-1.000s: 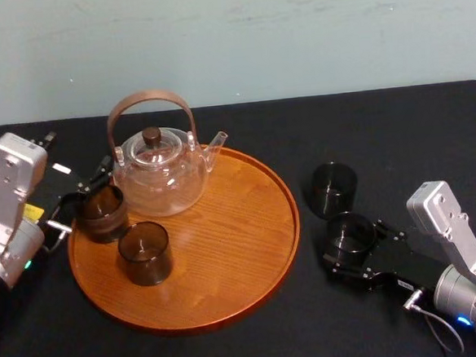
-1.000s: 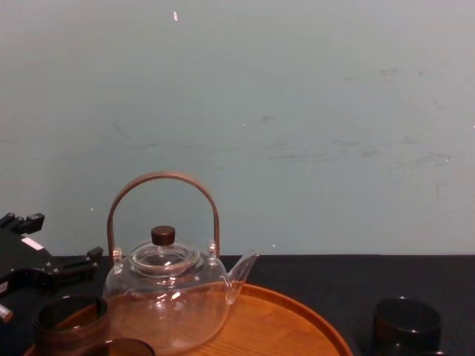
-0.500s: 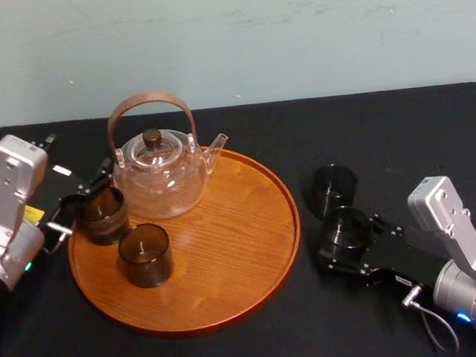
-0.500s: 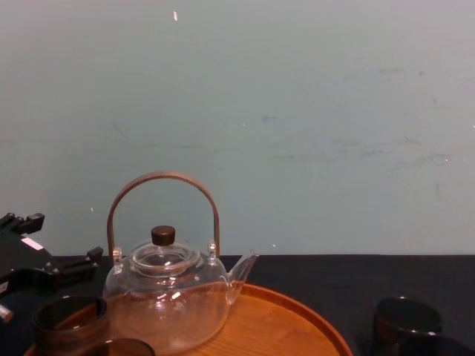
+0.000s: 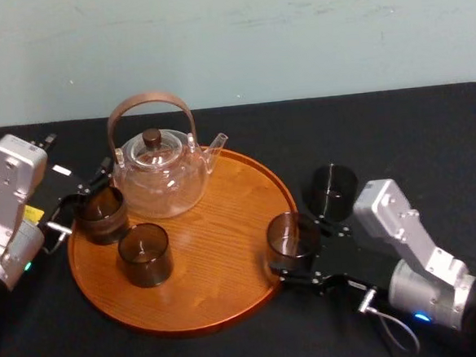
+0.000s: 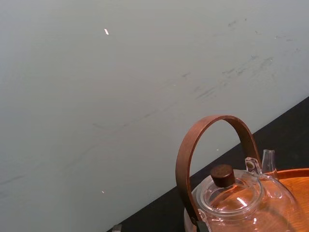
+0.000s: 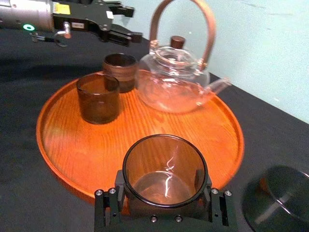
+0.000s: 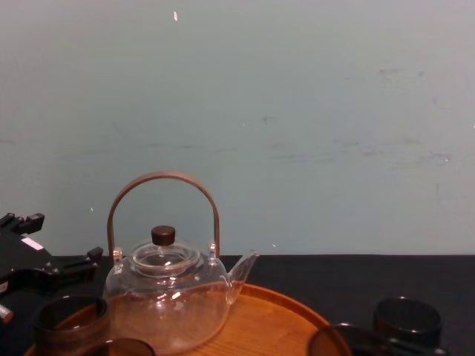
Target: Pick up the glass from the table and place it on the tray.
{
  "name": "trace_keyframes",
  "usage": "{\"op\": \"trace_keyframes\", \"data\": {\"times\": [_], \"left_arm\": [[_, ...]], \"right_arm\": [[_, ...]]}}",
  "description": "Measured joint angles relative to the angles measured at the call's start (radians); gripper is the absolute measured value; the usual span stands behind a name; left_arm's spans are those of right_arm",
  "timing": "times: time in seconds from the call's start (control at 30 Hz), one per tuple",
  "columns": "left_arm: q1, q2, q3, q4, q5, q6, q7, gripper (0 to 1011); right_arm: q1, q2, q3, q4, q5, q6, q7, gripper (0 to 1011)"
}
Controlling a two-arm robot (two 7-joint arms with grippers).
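The table (image 5: 431, 132) lies under the right gripper (image 5: 291, 251) as before, but the gripper has travelled. A second ago it sat low over the black top, well clear of the tray (image 5: 219, 261); now its fingertips reach over the tray's near right rim. The tray spreads out ahead of those fingertips, unmoved.

We see the gripper's two fingers pressed against opposite sides of the glass (image 5: 292, 233), pinching it upright. The glass has come along and is now over the rim. We cannot tell whether its base touches the wood or hangs just above it.

The left gripper (image 5: 80, 202) waits at the opposite edge of the tray, straight across from the right gripper. Its fingers are spread and hold nothing, and it has not shifted.

The teapot (image 5: 160, 174) stands well ahead of the right gripper, toward the wall side of the tray, where it stood before.

The brown cup (image 5: 102, 214) sits on the tray just beside the left gripper. The tray glass (image 5: 144, 253) stands a little nearer the right gripper. Both keep their earlier spots.

The spare glass (image 5: 333, 190) stays on the table, now behind the right gripper's fingers, on the wall side of its body. It is apart from the held glass, whereas earlier the two stood almost touching.
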Motion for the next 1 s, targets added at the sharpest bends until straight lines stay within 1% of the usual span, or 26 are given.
{"op": "trace_keyframes", "data": {"times": [0.2, 0.33, 0.5, 0.73, 1.0], "left_arm": [[0.000, 0.000, 0.000, 0.000, 0.000, 0.000, 0.000, 1001], [0.000, 0.000, 0.000, 0.000, 0.000, 0.000, 0.000, 1001], [0.000, 0.000, 0.000, 0.000, 0.000, 0.000, 0.000, 1001], [0.000, 0.000, 0.000, 0.000, 0.000, 0.000, 0.000, 1001], [0.000, 0.000, 0.000, 0.000, 0.000, 0.000, 0.000, 1001]], "right_arm": [[0.048, -0.031, -0.039, 0.029, -0.015, 0.010, 0.010, 907], [0.089, -0.061, -0.068, 0.061, -0.030, 0.013, 0.010, 907], [0.127, -0.091, -0.092, 0.099, -0.046, 0.015, 0.007, 907], [0.156, -0.120, -0.113, 0.141, -0.060, 0.020, 0.001, 907], [0.170, -0.137, -0.122, 0.173, -0.069, 0.020, -0.002, 907]]}}
